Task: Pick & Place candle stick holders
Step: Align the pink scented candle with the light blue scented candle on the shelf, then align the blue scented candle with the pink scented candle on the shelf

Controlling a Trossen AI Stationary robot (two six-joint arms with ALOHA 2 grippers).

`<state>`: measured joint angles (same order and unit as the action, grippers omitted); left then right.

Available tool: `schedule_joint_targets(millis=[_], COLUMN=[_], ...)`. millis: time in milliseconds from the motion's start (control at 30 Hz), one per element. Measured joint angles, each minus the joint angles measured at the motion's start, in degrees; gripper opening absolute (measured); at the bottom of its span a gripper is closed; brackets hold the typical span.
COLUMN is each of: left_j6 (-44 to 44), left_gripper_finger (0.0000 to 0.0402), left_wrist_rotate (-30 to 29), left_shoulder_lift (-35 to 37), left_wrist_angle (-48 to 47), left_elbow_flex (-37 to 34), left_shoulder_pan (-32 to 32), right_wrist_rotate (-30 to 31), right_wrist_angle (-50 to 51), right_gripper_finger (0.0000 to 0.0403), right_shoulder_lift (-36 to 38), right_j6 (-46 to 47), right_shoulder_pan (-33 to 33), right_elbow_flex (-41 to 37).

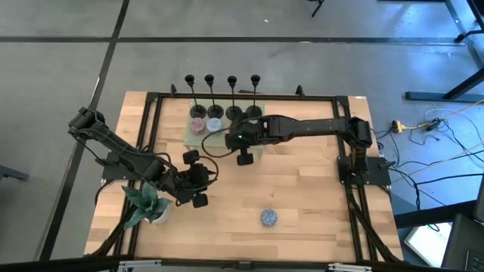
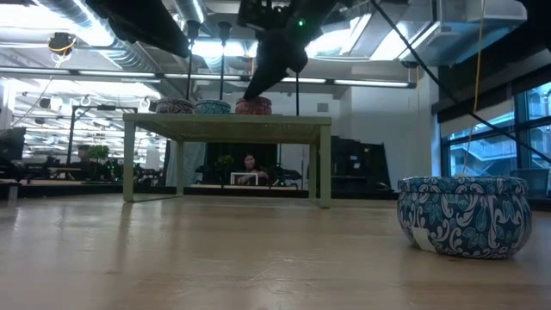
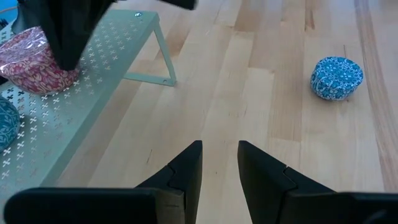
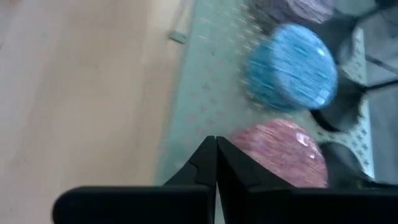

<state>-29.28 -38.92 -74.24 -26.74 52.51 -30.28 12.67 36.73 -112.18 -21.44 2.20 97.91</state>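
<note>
Right gripper [image 4: 216, 163] is hovering over the green rack [image 1: 190, 136], fingers pressed together and empty, right by the pink candle [image 4: 281, 154]. Four candle stick holders [image 1: 221, 95] are standing along the rack's far edge. Left gripper [image 3: 219, 168], fingers slightly apart, is waiting near the plant [image 1: 145, 204]. A blue candle [image 1: 269, 217] is sitting alone on the tabletop [image 1: 302, 196].

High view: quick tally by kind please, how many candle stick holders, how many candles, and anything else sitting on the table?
Candle stick holders: 4, black, in a row along the far edge.
Candles: 4, three on the green rack (grey, pink, blue), one blue loose on the table.
Green rack: 1.
Potted plant: 1.
Total: 10.
</note>
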Motion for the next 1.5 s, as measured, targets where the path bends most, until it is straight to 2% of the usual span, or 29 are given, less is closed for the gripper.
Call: schedule_joint_targets(millis=[367, 500, 667, 800, 1000, 1100, 1300, 1500], left_j6=[0.0, 0.0, 0.0, 0.0, 0.0, 0.0, 0.0, 0.0], left_gripper_finger=[0.0098, 0.0098, 0.0098, 0.0098, 0.0098, 0.0098, 0.0098, 0.0098], left_wrist_rotate=[0.0, 0.0, -0.1, -0.4, -0.4, -0.4, -0.4, -0.8], left_shoulder_lift=[0.0, 0.0, 0.0, 0.0, 0.0, 0.0, 0.0, 0.0], left_wrist_angle=[0.0, 0.0, 0.0, 0.0, 0.1, 0.1, 0.3, 0.6], left_elbow_flex=[0.0, 0.0, 0.0, 0.0, 0.0, 0.0, 0.0, 0.0], left_shoulder_pan=[0.0, 0.0, 0.0, 0.0, 0.0, 0.0, 0.0, 0.0], right_wrist_rotate=[-2.0, -4.2, -2.9, -1.6, -2.6, -1.0, -1.4, -6.5], right_wrist_angle=[-0.1, 0.2, 8.2, 19.4, 26.5, 21.8, 4.1, -20.0], right_gripper_finger=[0.0003, 0.0006, 0.0014, 0.0009, 0.0007, 0.0013, 0.001, 0.0006], right_shoulder_lift=[0.0, 0.1, 0.3, 1.8, 10.5, 15.9, 25.8, 32.8], right_j6=[0.0, 0.1, 2.5, 5.4, 16.6, 21.6, 29.3, 38.3], right_shoulder_pan=[1.3, -0.2, -4.9, -8.1, -14.6, -18.4, -26.1, -32.2], right_elbow_flex=[0.0, 0.0, 4.6, 9.5, 9.3, 2.5, -20.9, -38.6])
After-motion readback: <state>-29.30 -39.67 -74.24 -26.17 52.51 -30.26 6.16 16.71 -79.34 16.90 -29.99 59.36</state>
